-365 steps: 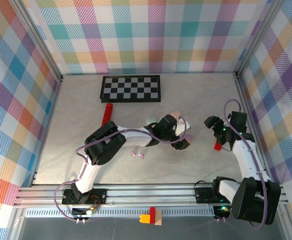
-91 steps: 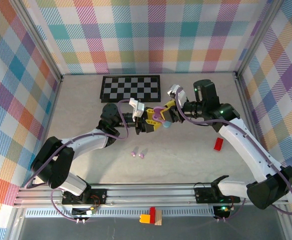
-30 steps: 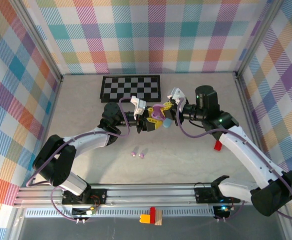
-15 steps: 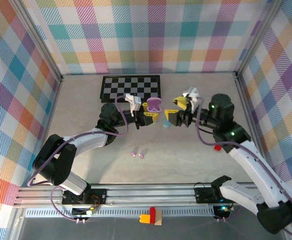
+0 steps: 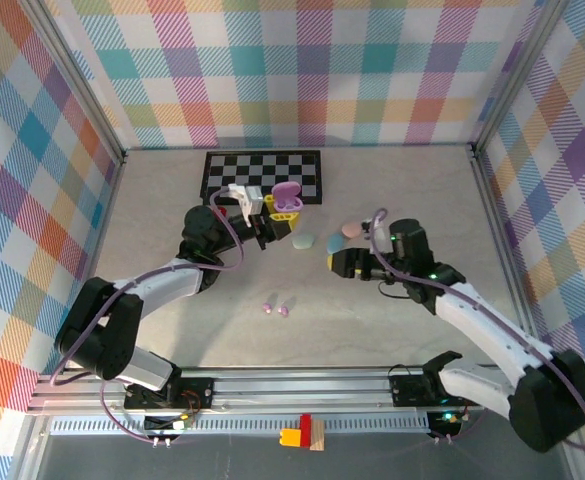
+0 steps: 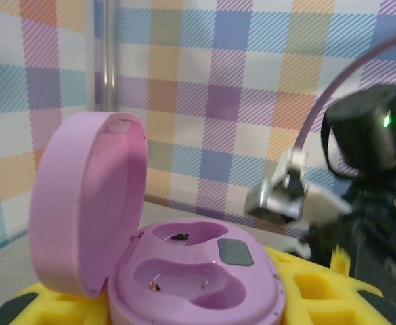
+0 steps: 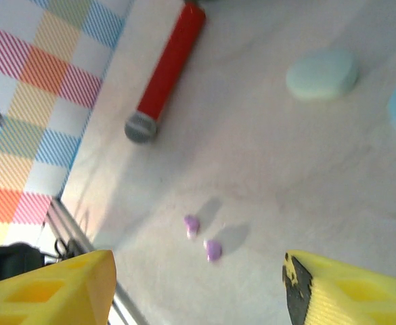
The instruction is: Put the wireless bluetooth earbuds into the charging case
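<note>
Inspector: Grippers first. What is the left gripper (image 5: 275,214) doing?

Operator: It is clamped on the lilac pebble-shaped plastic charging case (image 6: 198,277), with yellow pads (image 6: 319,291) at either side of its base. The lid is hinged up and both wells are empty and facing upward. The case is held raised, in my judgement so that an earbud can be set in from above.

Inspector: And the right gripper (image 7: 198,288)?

Operator: Its jaws are partly open with nothing between them. It looks down on the pale tabletop (image 7: 286,176), where the two tiny lilac bean-shaped earbuds (image 7: 191,225) lie side by side. It is probably lining up a pick.

Inspector: Surroundings?

Operator: A red toy microphone (image 7: 167,71) and a pale green closed pebble case (image 7: 321,74) lie farther off, with a black-and-white checkerboard (image 5: 262,176) near the back wall. The earbuds sit well apart from the held case.
</note>
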Motion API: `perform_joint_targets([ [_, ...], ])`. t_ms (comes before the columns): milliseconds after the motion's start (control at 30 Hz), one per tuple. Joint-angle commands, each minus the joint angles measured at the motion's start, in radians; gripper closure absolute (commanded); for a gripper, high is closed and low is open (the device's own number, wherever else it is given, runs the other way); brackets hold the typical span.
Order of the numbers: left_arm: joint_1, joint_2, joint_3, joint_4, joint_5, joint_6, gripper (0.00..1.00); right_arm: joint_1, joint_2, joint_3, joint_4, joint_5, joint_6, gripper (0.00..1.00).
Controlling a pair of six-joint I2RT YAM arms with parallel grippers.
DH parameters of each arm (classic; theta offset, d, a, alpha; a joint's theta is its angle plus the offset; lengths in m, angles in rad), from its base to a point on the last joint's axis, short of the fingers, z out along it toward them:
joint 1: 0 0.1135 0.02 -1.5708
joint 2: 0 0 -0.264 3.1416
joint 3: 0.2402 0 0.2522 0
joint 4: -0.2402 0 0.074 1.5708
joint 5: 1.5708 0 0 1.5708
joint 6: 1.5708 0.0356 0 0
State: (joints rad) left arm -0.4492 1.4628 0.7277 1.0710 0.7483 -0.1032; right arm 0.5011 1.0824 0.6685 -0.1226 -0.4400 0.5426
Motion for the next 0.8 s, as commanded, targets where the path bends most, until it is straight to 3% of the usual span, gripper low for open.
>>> perform_joint_targets([
  [0, 0.022, -0.038, 0.002, -0.003, -0.012, 0.036, 0.65, 0.072, 0.107, 0.016, 0.05, -0.045, 0.092, 0.35],
  [267, 0.045, -0.048, 0.007, -0.001, -0.021, 0.035, 0.65, 0.238, 0.44, 0.16, 0.088, -0.071, 0.074, 0.38],
  [500, 0.114, -0.038, 0.013, 0.026, -0.014, 0.008, 0.65, 0.277, 0.654, 0.295, 0.103, -0.141, 0.001, 0.44],
  [767, 0.169, -0.021, 0.036, 0.068, 0.012, -0.027, 0.65, 0.334, 0.797, 0.46, -0.022, -0.091, -0.105, 0.47],
])
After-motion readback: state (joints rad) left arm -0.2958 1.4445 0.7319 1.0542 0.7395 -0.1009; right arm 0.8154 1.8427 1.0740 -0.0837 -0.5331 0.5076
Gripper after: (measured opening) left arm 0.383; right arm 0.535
